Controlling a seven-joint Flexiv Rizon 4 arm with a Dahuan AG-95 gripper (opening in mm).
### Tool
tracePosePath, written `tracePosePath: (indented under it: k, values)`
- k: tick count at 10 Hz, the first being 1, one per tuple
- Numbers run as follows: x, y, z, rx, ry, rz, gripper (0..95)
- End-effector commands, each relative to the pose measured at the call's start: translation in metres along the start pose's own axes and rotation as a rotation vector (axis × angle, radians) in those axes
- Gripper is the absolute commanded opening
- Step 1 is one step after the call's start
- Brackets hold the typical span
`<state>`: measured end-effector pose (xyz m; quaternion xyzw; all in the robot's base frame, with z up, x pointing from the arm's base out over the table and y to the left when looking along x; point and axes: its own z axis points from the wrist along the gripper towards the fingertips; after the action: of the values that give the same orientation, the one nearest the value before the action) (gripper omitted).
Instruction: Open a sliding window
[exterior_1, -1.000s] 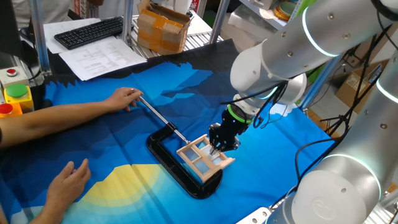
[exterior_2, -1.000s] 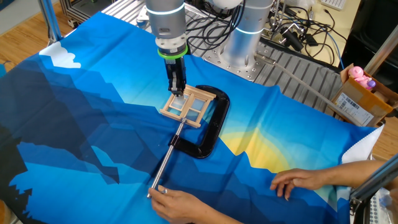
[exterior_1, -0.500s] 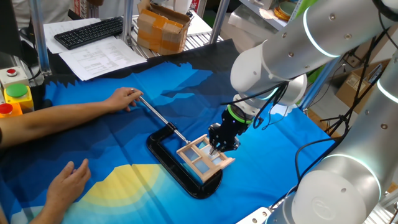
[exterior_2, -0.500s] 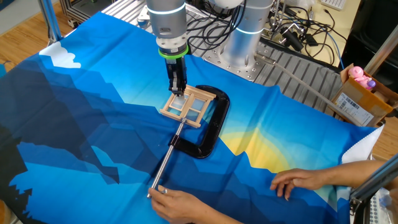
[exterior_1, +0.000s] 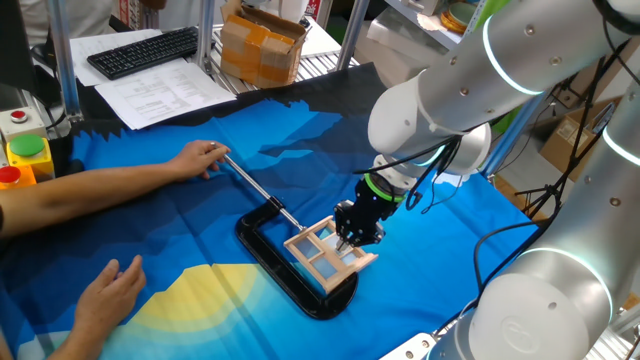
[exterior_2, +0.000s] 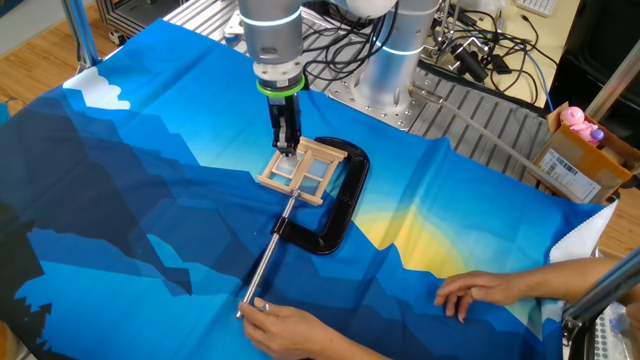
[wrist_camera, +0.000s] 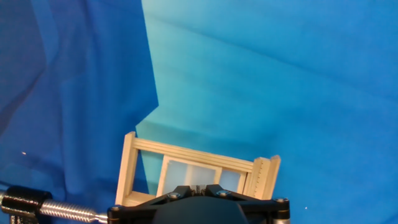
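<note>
Lying flat, the sliding window (exterior_1: 330, 253) sits inside the black clamp (exterior_1: 283, 270).

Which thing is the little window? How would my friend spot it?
Find the big blue cloth covering the table, then the black C-shaped clamp in its middle. The small light wooden window with pale bluish panes lies inside that clamp, under the robot's claw; nothing else nearby is wooden.

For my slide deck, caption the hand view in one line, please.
Shut gripper poised over the wooden sliding window on blue cloth, clamp screw at lower left.
</note>
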<state>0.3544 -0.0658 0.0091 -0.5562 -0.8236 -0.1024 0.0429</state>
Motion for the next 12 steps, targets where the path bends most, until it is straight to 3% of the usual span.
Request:
tracePosePath:
  k: [1, 9, 12]
  values:
    - [0.0006, -0.0010, -0.0005, 0.003, -0.001, 0.001, 0.0]
    - [0.0047, -0.0094, 0.0032, 0.012, -0.013, -0.009, 0.0]
    - [0.0043, -0.0096, -0.0027, 0.022, -0.009, -0.013, 0.0]
